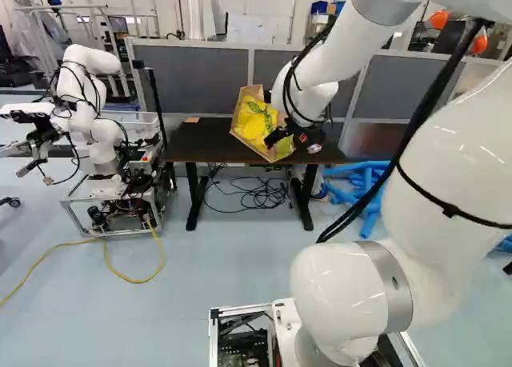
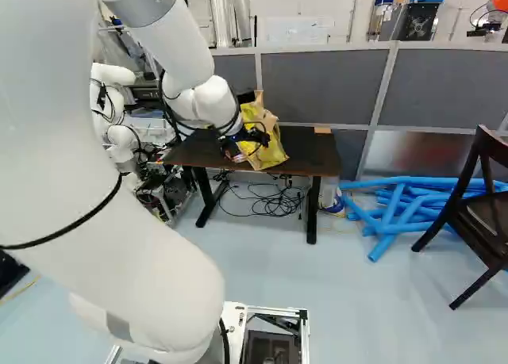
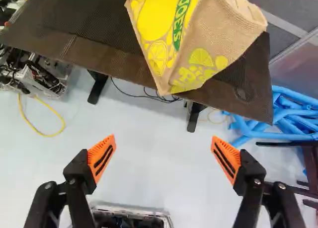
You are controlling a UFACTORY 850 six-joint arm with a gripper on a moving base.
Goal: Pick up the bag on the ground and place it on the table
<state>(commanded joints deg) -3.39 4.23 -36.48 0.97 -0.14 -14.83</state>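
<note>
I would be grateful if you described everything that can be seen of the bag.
The bag looks like coarse tan woven cloth, with a bright yellow face, lemon-slice prints in yellow and yellow-green, and a green lettered band. It sits tilted over the dark table, apparently resting on it, with one lower corner at the tabletop's near edge. Its sides look creased and soft. The gripper stands open, neither finger touching it. Its contents cannot be seen.

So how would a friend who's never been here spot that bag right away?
Find the grey partition across the room, then the dark table before it. The bag is at that table: tan, rough cloth with big yellow and lime-green fruit prints. Blue tubes lie nearby, but only the bag shows fruit.
</note>
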